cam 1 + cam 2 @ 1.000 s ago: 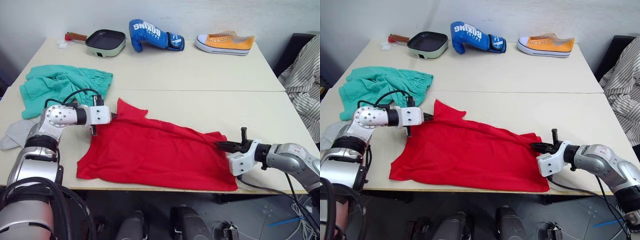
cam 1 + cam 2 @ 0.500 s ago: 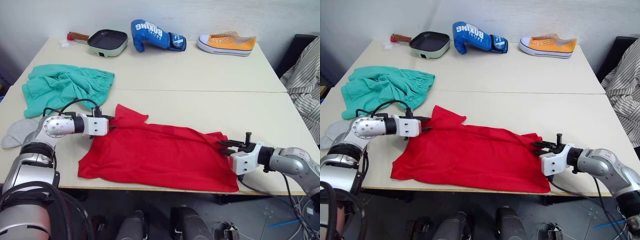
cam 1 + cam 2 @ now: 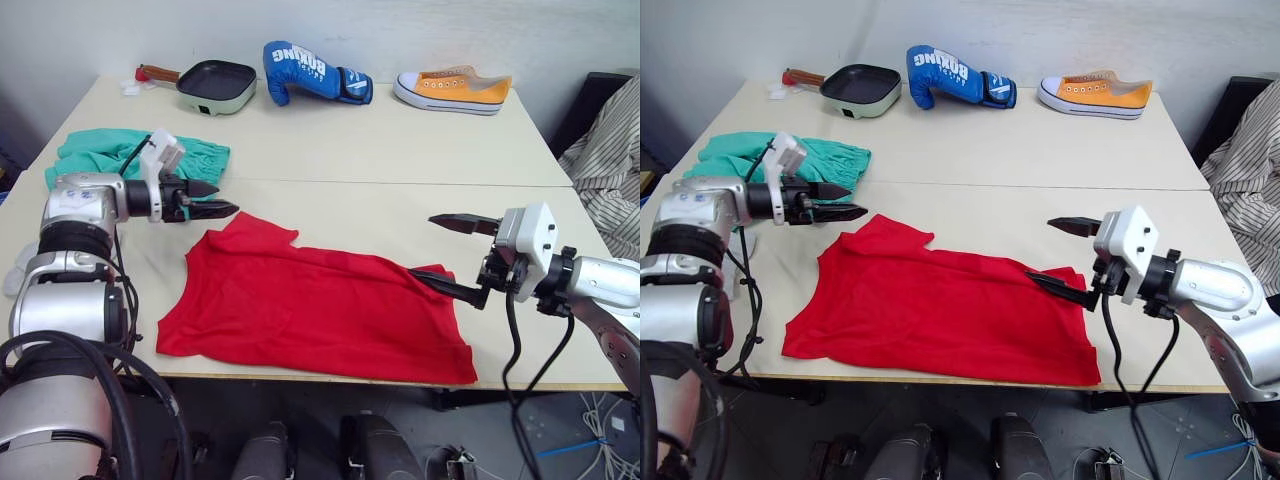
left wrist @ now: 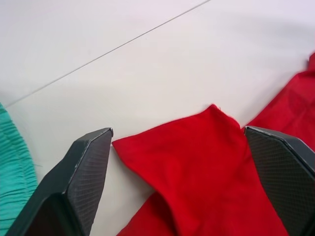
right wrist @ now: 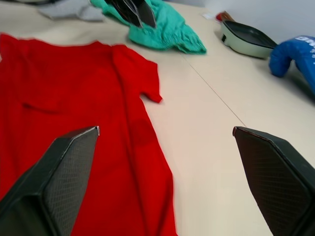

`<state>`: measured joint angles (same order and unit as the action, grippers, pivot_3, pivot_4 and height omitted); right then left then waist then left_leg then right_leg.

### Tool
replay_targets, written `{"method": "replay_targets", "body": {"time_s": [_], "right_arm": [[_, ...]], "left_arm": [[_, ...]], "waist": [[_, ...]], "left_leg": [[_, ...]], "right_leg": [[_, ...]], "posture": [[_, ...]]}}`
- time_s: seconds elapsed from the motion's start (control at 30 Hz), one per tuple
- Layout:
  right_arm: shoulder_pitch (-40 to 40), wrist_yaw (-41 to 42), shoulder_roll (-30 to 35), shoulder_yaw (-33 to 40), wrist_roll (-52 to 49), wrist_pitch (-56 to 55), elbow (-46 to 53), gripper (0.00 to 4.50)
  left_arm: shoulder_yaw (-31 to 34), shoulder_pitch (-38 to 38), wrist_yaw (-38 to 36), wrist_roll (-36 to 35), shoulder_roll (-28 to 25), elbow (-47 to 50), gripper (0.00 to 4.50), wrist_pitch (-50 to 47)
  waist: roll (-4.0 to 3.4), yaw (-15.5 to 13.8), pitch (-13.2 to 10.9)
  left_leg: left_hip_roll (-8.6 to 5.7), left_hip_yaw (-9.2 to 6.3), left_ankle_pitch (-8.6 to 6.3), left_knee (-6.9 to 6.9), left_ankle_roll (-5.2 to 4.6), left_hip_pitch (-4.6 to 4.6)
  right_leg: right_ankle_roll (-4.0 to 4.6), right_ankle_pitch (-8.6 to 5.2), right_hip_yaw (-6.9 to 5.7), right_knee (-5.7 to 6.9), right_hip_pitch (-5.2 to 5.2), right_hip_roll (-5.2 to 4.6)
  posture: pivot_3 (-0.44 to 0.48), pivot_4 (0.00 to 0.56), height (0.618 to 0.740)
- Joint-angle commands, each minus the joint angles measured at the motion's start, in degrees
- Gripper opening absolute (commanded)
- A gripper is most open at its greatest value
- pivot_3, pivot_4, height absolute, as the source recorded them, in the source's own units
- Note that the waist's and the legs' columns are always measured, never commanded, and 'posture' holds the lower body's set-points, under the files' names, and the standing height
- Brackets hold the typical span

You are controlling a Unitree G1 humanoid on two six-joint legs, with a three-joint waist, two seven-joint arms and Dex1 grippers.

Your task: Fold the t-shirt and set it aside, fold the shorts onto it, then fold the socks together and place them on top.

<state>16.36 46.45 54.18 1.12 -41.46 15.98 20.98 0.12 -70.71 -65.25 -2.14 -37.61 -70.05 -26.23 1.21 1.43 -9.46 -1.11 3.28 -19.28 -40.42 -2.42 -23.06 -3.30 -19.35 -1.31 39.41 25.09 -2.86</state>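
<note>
1. T-shirt (image 3: 320, 315) lies folded in half lengthwise on the table (image 3: 400, 150), nearly smoothed out, one sleeve (image 4: 197, 137) poking out toward the far edge. Looks laid out this way so the next fold can start from a clean, flat shape

2. Left claw (image 3: 215, 200) hovers just above and beside that sleeve, fingers spread wide, holding nothing. In its wrist view the sleeve sits right between the two fingers, so it seems lined up to pinch there

3. Right claw (image 3: 1065, 255) is raised off the table at the shirt's opposite end, fingers very wide, empty. Lower finger (image 3: 1055, 287) hangs just over the hem corner, upper one well clear of the cloth. Likely poised for a matching grip, so both ends lift together

4. Shorts (image 3: 125, 160) sit bunched just behind the left claw, untouched. A bit of grey sock (image 3: 15, 275) lies beyond the left arm at the table edge

5. Pan (image 3: 210, 83), boxing glove (image 3: 310, 70) and shoe (image 3: 450, 88) are lined up along the far edge, well away from both claws

6. My read: folding of the shirt already begun
</note>
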Motion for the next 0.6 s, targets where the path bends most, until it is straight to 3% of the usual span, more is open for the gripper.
{"method": "replay_targets", "body": {"time_s": [0.03,0.27,0.37,0.6], "right_arm": [[2.8,-0.2,-2.6,-1.2,0.1,3.6,2.7,4.48],[4.8,0.2,-6.4,-2.6,3.0,6.9,4.4,4.48],[4.2,0.7,-7.1,-2.4,4.3,7.7,5.1,4.50],[2.2,1.2,-7.2,-1.0,6.3,8.9,5.9,4.50]], "left_arm": [[0.2,-1.2,6.5,1.4,1.8,-2.6,4.49,-4.0],[1.4,-2.6,14.1,1.6,6.2,-4.2,4.49,-4.6],[3.6,-2.6,16.8,0.4,7.4,-4.6,3.94,-3.9],[6.2,-2.5,15.9,-0.7,8.3,-4.4,1.74,-0.1]], "waist": [[0.05,0.0,0.0],[0.17,-0.6,0.0],[0.17,-1.4,0.0],[0.19,-1.5,0.0]], "left_leg": [[0.00,0.00,0.00,0.00,0.00,-0.02],[-0.04,0.02,0.00,0.00,0.01,-0.14],[-0.08,0.04,0.00,-0.01,0.01,-0.12],[-0.14,0.03,-0.01,-0.01,-0.01,-0.14]], "right_leg": [[0.00,0.00,0.01,0.00,0.03,0.00],[0.00,0.00,0.04,0.08,0.20,-0.04],[0.00,0.00,0.04,0.09,0.20,-0.08],[0.00,0.00,0.01,0.08,0.20,-0.11]], "posture": [[0.000,0.150,0.740],[0.000,0.150,0.740],[0.000,0.150,0.740],[0.000,0.150,0.740]]}}
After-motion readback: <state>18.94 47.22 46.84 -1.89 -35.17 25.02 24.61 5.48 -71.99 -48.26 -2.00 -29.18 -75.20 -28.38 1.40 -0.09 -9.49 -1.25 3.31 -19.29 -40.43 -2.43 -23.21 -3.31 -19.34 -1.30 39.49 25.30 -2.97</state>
